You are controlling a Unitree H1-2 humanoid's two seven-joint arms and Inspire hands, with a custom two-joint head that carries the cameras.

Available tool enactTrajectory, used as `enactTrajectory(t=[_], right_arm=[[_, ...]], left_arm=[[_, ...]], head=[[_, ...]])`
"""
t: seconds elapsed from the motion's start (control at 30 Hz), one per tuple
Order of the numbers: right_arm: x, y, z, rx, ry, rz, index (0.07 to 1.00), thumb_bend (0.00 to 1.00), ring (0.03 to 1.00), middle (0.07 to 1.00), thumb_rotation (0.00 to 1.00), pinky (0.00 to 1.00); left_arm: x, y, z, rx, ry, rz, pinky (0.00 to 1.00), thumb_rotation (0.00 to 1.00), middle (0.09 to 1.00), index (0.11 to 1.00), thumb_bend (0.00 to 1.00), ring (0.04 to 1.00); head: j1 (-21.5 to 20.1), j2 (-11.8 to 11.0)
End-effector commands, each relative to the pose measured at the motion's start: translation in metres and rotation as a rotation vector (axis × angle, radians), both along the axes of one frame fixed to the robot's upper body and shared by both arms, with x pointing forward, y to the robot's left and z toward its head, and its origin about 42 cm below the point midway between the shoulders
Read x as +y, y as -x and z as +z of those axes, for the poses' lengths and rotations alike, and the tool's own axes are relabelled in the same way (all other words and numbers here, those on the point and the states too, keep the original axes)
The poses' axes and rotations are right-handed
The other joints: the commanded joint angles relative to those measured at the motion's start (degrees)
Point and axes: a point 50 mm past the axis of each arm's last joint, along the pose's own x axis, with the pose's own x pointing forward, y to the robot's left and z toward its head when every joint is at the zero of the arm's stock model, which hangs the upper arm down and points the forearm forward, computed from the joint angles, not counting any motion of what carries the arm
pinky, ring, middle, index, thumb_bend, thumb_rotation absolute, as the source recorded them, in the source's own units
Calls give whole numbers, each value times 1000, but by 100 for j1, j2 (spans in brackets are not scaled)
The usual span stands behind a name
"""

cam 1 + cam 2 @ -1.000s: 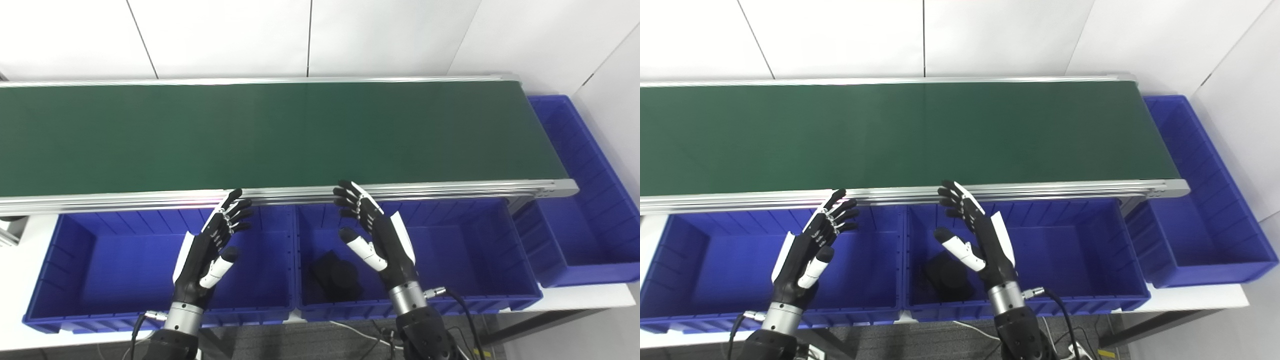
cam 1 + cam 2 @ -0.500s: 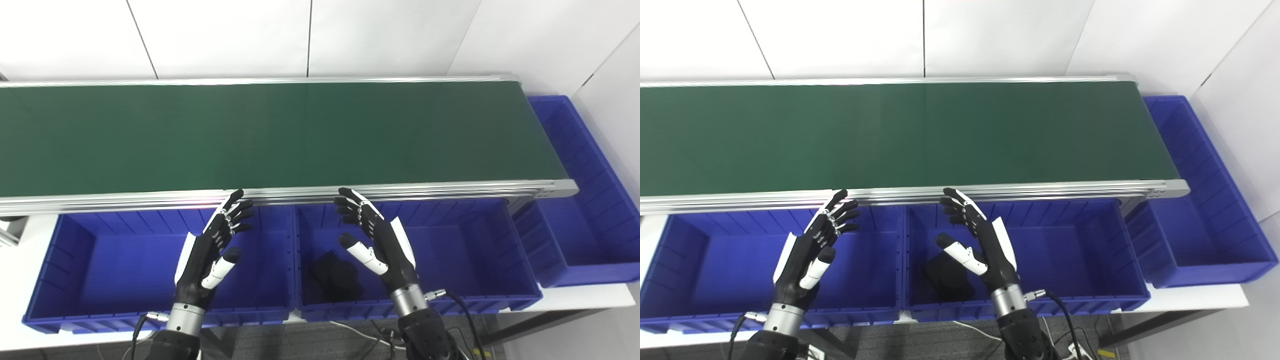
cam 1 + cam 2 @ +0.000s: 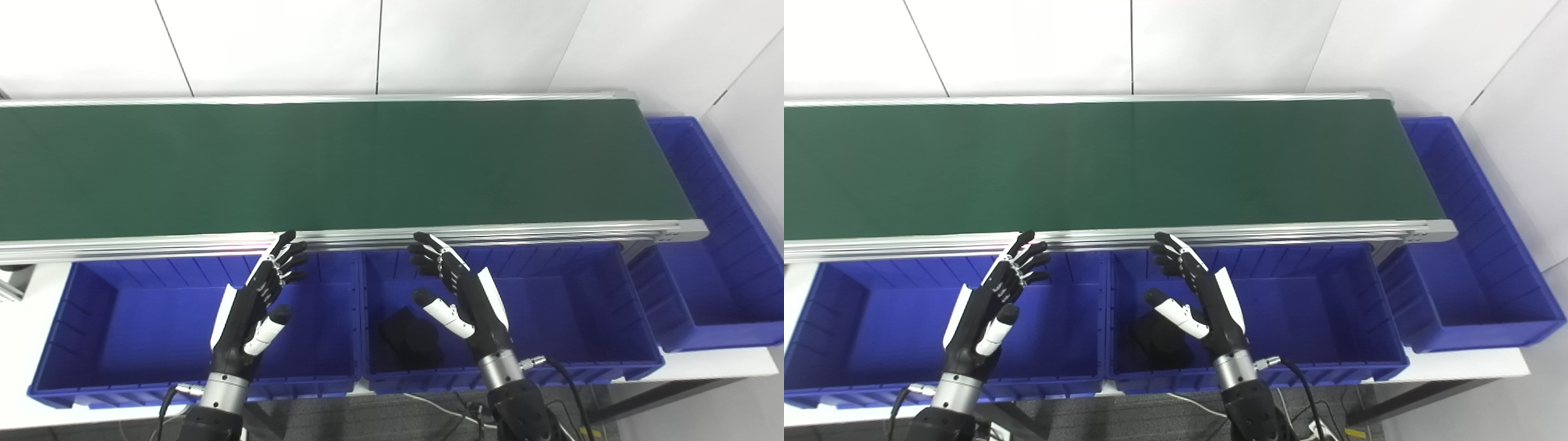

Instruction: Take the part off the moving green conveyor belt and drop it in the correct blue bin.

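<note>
The green conveyor belt (image 3: 343, 165) runs across the picture and carries no part. Black parts (image 3: 411, 340) lie on the floor of the middle blue bin (image 3: 563, 312), at its left. My left hand (image 3: 257, 306) is open and empty, raised over the right end of the left blue bin (image 3: 141, 318). My right hand (image 3: 459, 297) is open and empty, raised over the left half of the middle bin, just right of the black parts. Both hands' fingertips reach up near the belt's front rail.
A third blue bin (image 3: 704, 245) stands at the belt's right end, turned lengthwise, with nothing showing in it. An aluminium rail (image 3: 520, 231) edges the belt's front. White wall panels rise behind. Cables hang below the right wrist (image 3: 563, 373).
My right hand has dropped slightly and drawn back toward me over the middle bin. My left hand has barely moved. Both stay open.
</note>
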Motion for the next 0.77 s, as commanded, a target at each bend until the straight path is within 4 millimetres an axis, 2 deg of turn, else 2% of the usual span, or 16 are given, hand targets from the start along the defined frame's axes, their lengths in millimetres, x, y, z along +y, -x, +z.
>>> enactTrajectory(t=[0.0,0.73], right_arm=[[4,-1,12,-93,-28,18,866,764,788,814,762,762],[6,0,15,-103,-35,21,869,782,786,819,776,756]], left_arm=[[0,-2,12,-60,11,-8,767,862,877,930,925,835],[3,-1,15,-69,12,-19,770,854,882,935,926,833]], head=[[-3,2],[1,-2]])
